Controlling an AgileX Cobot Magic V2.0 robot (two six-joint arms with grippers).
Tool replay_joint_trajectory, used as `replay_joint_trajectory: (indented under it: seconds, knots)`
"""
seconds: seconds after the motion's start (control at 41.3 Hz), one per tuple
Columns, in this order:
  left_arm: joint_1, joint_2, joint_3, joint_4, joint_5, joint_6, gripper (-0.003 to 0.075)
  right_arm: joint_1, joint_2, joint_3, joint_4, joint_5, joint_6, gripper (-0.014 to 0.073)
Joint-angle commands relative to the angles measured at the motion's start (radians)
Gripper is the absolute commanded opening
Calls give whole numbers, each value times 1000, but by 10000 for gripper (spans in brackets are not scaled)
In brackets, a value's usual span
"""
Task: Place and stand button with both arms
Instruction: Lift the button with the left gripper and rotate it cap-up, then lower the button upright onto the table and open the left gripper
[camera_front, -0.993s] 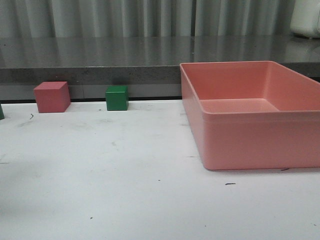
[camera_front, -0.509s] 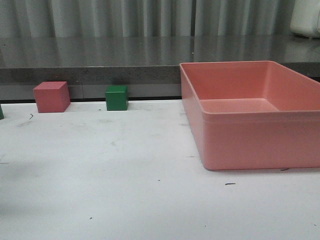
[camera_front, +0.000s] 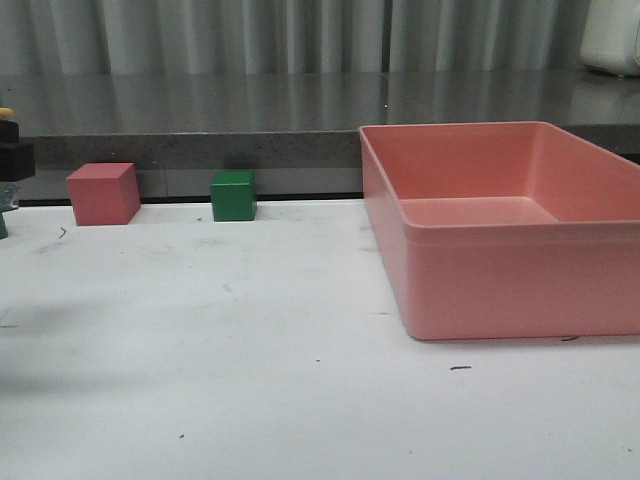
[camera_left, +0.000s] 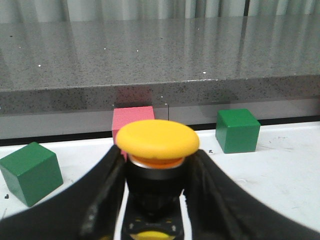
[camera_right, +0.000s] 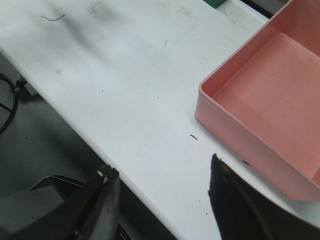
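Button pinched in the left jaws, cap up

Front: the button (camera_front: 8, 150) shows at the far left edge above the white worktop (camera_front: 250, 350), beside the pink cube (camera_front: 103, 193). Left wrist: left gripper (camera_left: 155, 200) pinches the button's black body. Right wrist: right gripper (camera_right: 162, 200) spread over the worktop edge near the pink bin (camera_right: 260, 105)

Yellow-capped black button (camera_left: 156, 165) upright between the left jaws (barely visible at front view's left edge)

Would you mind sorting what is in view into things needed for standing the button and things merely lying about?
Job:
button
left claw, shut on it
right claw, open

Lying about:
pink bin
pink cube
two green cubes
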Motion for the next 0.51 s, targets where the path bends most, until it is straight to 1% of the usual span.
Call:
replay_joint_trajectory:
  seconds: [0.0, 0.073, 0.266, 0.387, 0.484]
  knots:
    - [-7, 12, -21, 5, -169, -29, 175, -4, -4, -26, -16, -58, -5, 426]
    - [-7, 44, -23, 5, -206, -72, 175, -4, -4, -26, -16, -58, -5, 426]
    - [-7, 121, -23, 25, -267, -101, 175, -4, -4, -26, -16, -58, -5, 426]
    - [-7, 155, -55, 79, -265, -101, 175, -4, -4, -26, -16, -58, -5, 426]
    - [-7, 187, -86, 88, -265, -101, 175, -4, -4, -26, -16, -58, -5, 426]
